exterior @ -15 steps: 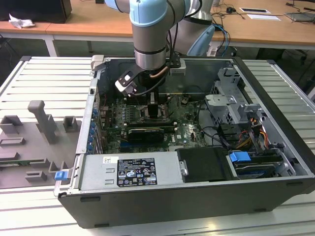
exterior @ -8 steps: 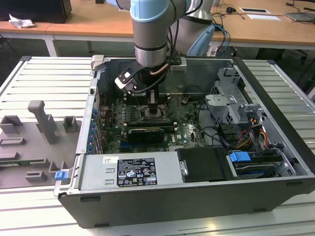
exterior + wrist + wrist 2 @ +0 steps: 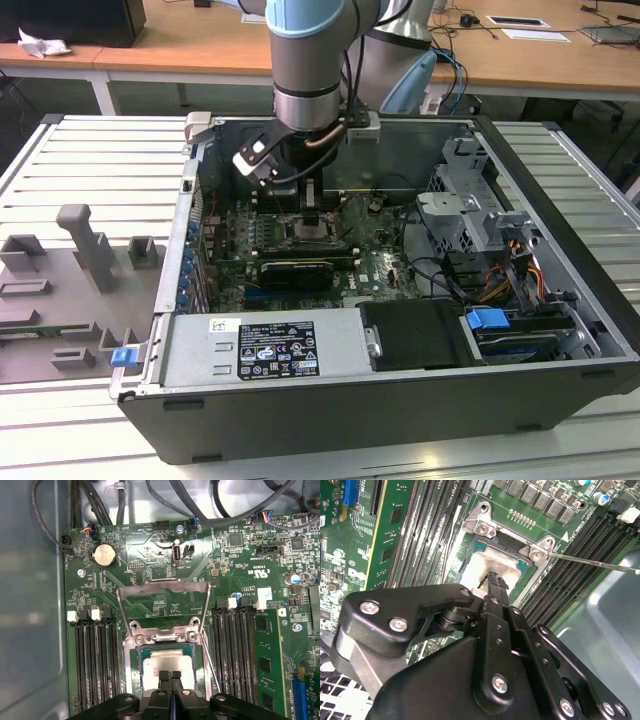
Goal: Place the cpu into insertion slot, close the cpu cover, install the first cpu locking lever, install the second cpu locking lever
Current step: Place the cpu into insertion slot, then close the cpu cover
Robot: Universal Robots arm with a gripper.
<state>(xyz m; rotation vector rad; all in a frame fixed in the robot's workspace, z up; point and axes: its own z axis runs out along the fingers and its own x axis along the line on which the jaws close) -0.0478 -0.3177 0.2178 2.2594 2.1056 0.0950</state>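
One cpu (image 3: 167, 664) lies seated in the insertion slot (image 3: 131, 676), centre frame in the exterior view, with the cpu cover (image 3: 162, 583) standing open beside it. The tool (image 3: 170, 676) hangs directly over the chip, fingers pressed together.

arm (image 3: 308, 70): upright, reaching down | pincer (image 3: 170, 675): closed tight, pointing straight down
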